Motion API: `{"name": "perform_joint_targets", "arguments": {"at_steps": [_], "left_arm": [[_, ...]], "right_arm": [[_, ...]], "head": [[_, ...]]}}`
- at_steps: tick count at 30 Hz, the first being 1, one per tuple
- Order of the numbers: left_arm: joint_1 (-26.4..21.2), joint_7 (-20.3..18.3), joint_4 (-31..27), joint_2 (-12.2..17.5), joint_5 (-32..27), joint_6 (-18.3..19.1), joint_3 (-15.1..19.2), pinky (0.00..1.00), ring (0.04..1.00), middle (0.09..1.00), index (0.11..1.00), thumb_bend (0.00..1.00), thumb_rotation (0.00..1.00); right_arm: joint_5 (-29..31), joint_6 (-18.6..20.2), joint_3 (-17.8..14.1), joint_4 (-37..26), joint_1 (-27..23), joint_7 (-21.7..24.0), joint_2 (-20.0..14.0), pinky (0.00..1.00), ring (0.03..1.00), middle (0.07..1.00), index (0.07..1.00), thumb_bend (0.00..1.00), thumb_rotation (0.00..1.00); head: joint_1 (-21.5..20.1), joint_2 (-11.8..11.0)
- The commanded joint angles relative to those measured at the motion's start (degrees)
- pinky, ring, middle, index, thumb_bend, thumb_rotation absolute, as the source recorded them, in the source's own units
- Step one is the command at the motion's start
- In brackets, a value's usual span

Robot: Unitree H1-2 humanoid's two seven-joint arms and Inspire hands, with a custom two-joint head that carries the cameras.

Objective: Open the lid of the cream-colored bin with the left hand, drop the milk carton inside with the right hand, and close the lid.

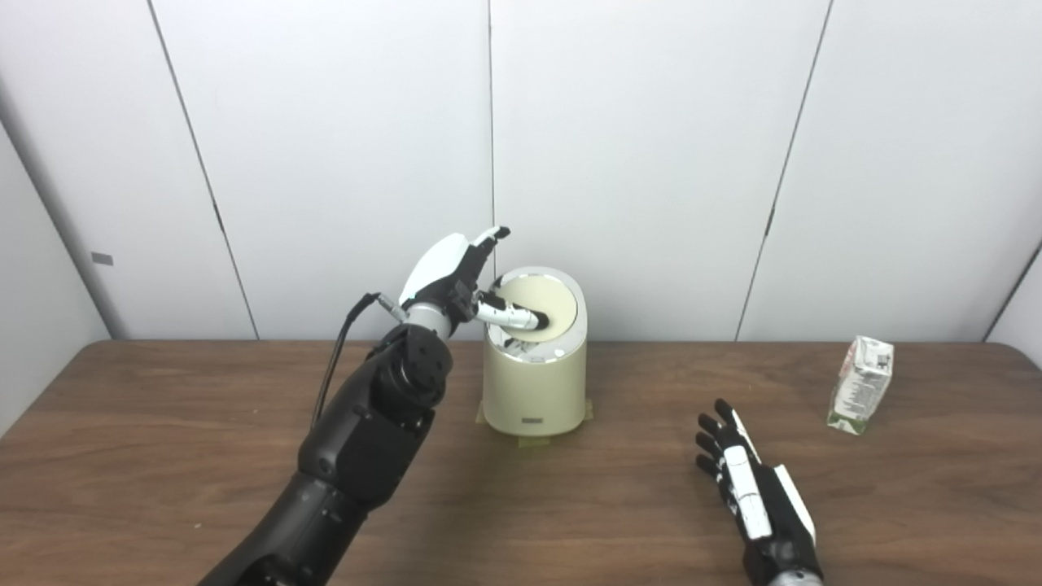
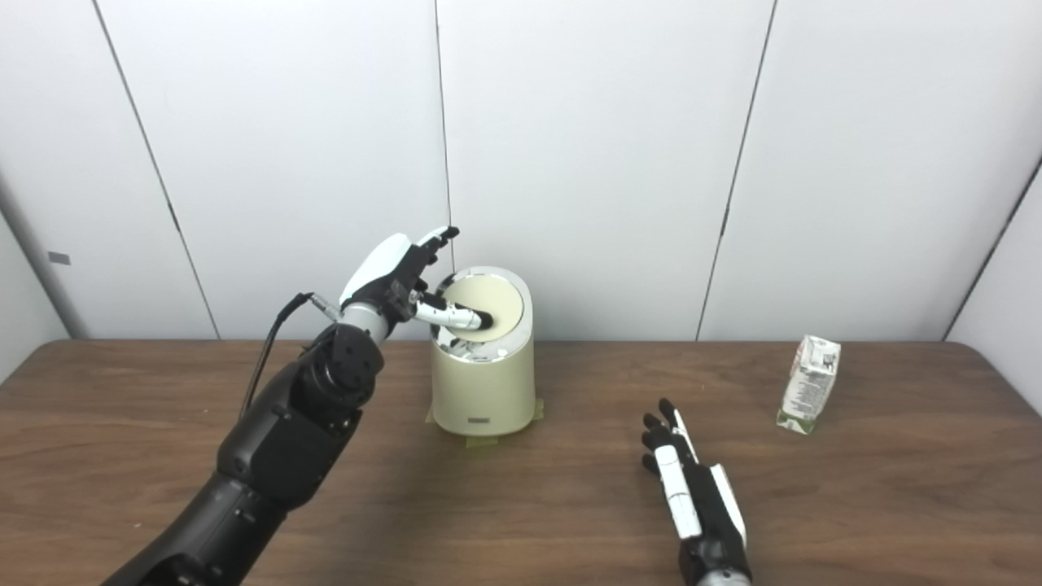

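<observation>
Left hand (image 1: 452, 281): raised at the upper left of the cream-colored bin (image 1: 535, 382); fingers spread and pointing up, holding nothing.
Left thumb (image 1: 509, 314): stretched out sideways over the bin's top, its dark tip lying on the lid (image 1: 547, 306); real pressure cannot be judged.
Left arm (image 1: 366, 431): black, comes in from the bottom left and rises steeply to the bin; a thin black cable (image 1: 342, 346) loops off the wrist.
Right hand (image 1: 753, 488): lying low over the tabletop (image 1: 163, 456), front right of the bin; fingers straight and slightly apart, pointing away from the robot, nothing in them.
Bin: upright, near the middle of the tabletop, close to the back edge; small dark label low on its front wall.
Lid: round, cream, lies flat inside a shiny silver rim (image 1: 529, 352); the near left part of the rim shows reflections, and the lid is still closed.
Tape (image 1: 533, 442): yellowish tabs showing at the foot of the bin, at the front and at both sides.
Milk carton (image 1: 861, 384): standing on the tabletop far to the right, leaning a little, well apart from the bin and from the right hand; white with green at the base and printed panels.
Backdrop: plain white wall panels (image 1: 651, 163) with thin dark seams.
</observation>
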Motion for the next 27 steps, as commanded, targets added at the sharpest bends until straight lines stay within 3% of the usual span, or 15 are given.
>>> {"name": "perform_joint_targets", "arguments": {"at_steps": [1,5,18,27], "left_arm": [[-3.72,1.5,-1.37,1.76,3.19,-3.42,-1.04,0.89,0.951,0.963,0.963,0.87,0.18],[-3.55,1.91,-1.52,3.13,7.31,-5.15,-3.56,0.96,0.954,0.959,0.956,0.88,0.17],[-2.98,1.56,-0.91,4.59,16.42,-6.83,-6.88,0.97,0.954,0.951,0.97,0.89,0.08],[-3.31,0.19,0.33,5.19,21.64,-8.21,-10.67,0.96,0.964,0.946,0.975,0.95,0.11]], "right_arm": [[0.21,-0.67,-0.25,-1.72,-1.04,0.08,-0.03,0.93,0.941,0.951,0.996,0.6,1.0],[0.06,-1.39,-0.23,-1.71,-0.92,0.18,-0.43,0.92,0.94,0.947,0.999,0.61,1.0],[0.31,-1.99,-0.04,-2.14,-0.55,0.62,-0.74,0.91,0.941,0.942,0.996,0.63,1.0],[0.71,-1.63,0.4,-3.55,-0.15,1.03,-0.42,0.91,0.945,0.946,1.0,0.64,0.99]], "head": [[0.06,0.04],[0.13,0.38],[0.8,1.05],[0.59,1.08]]}}
